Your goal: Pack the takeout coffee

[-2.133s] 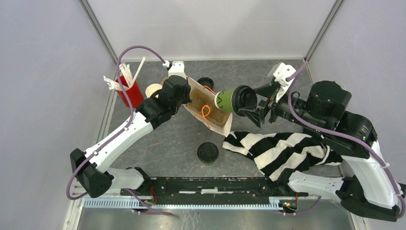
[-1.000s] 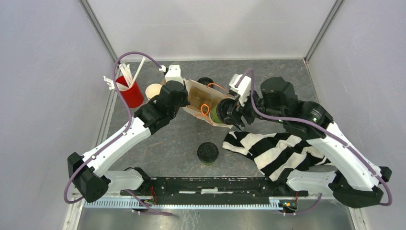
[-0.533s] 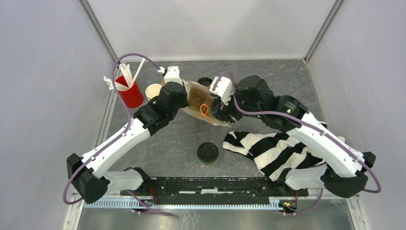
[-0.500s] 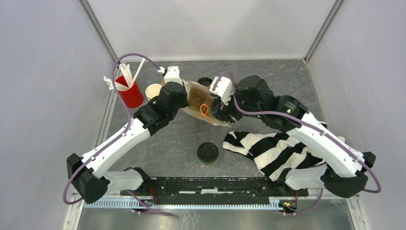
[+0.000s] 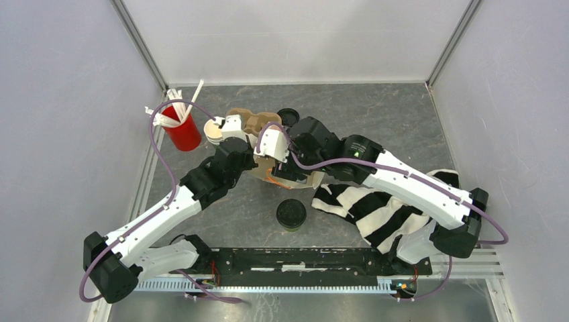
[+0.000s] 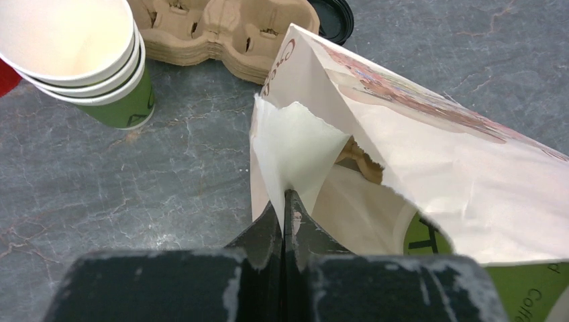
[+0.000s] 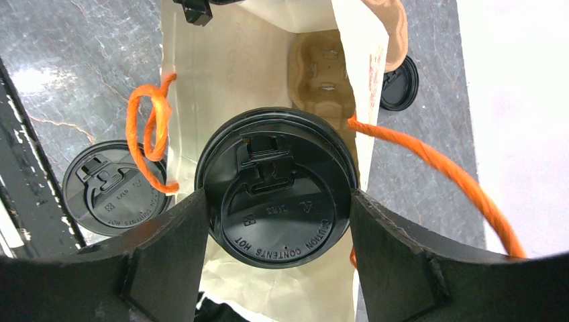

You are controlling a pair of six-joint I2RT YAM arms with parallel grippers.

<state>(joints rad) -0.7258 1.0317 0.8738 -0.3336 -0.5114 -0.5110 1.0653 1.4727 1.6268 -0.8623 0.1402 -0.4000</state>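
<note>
Well, nearest the arm bases a lidded green cup (image 5: 291, 214) stands upright and alone on the grey table (image 5: 402, 114), at about six o'clock from the paper bag (image 6: 416, 154). At four o'clock from the bag lies a crumpled black-and-white striped cloth (image 5: 376, 208), with the right arm reaching over it. Both arms meet at the bag, which stands upright mid-table. The left gripper (image 6: 285, 201) has its jaws pinched tight on the torn-looking edge of the bag's mouth, lifting that flap. The right gripper (image 7: 275, 201) stands wide, one finger (image 7: 168, 255) on each side of the other green cup (image 6: 523, 288), clasping it. That cup sits in the bag's mouth with its black lid (image 7: 282, 228) facing the wrist camera and bag paper all round it. Orange cord handles (image 7: 151, 134) loop loose on either side of it. Farther back, at ten to eleven o'clock, is a stack of empty cups (image 6: 80, 60), cream inside and green outside. The brown pulp carrier (image 6: 221, 30) is just beyond the bag at about eleven o'clock. A loose black lid (image 6: 333, 12) lies flat just beside the carrier at twelve o'clock. Out at ten o'clock, near the left wall, stands a red cup (image 5: 184, 133) full of white straws (image 5: 178, 104).
</note>
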